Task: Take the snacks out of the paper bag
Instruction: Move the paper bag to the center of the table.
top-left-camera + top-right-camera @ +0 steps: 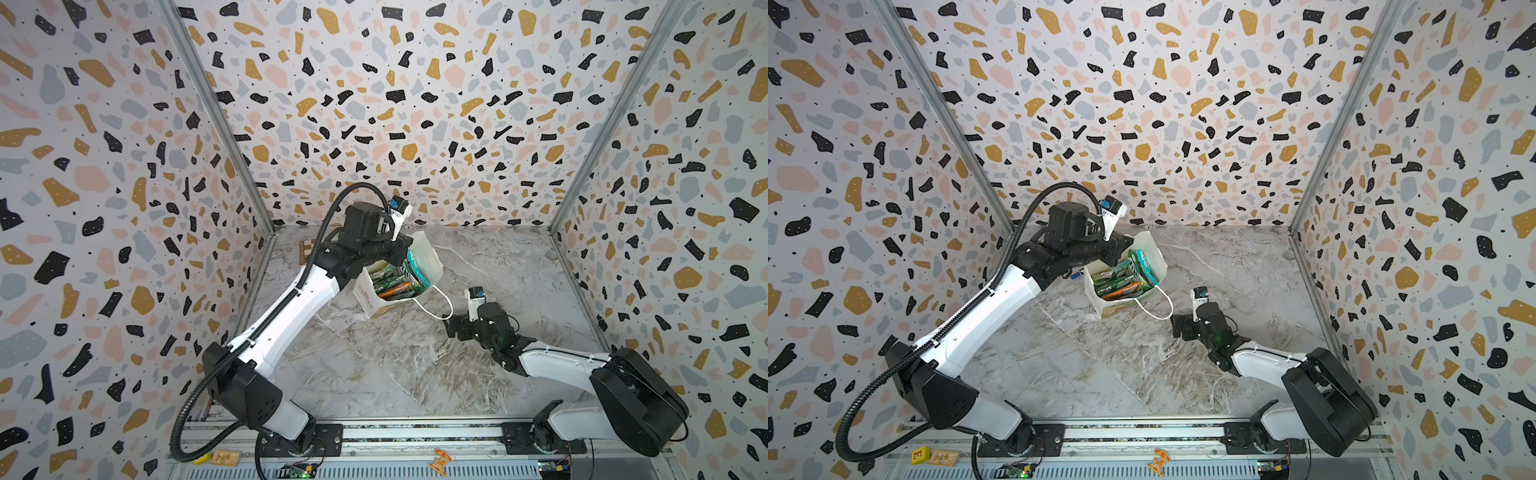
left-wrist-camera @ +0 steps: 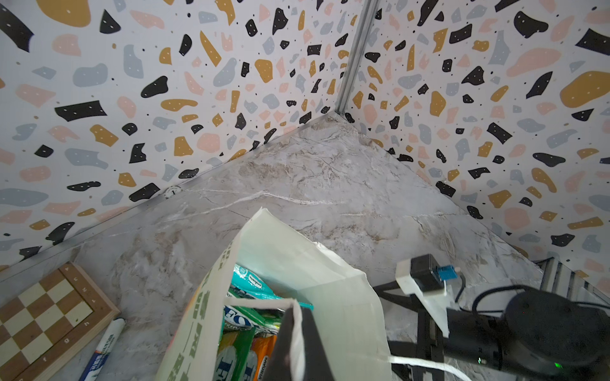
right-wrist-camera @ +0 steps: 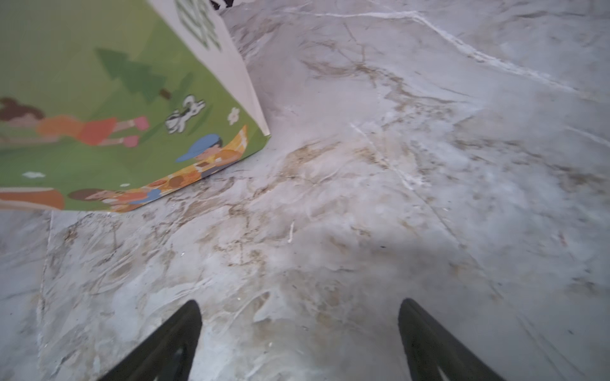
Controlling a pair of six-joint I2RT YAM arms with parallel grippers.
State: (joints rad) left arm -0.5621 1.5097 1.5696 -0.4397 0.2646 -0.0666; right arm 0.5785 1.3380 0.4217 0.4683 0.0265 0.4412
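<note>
White paper bag (image 1: pixel 428 259), standing on the marble (image 1: pixel 415 365) with snacks (image 1: pixel 395 282) packed inside, is pinched at its handle by the left gripper (image 2: pixel 294 330), while the right gripper (image 3: pixel 301 302), spread wide and empty, low beside the bag, is seen below the open mouth.

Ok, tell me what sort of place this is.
Most likely a robot test booth, not a home or shop: the left arm and right arm are mounted on a metal rail, and patterned wall panels box in a marble-look tabletop.
</note>
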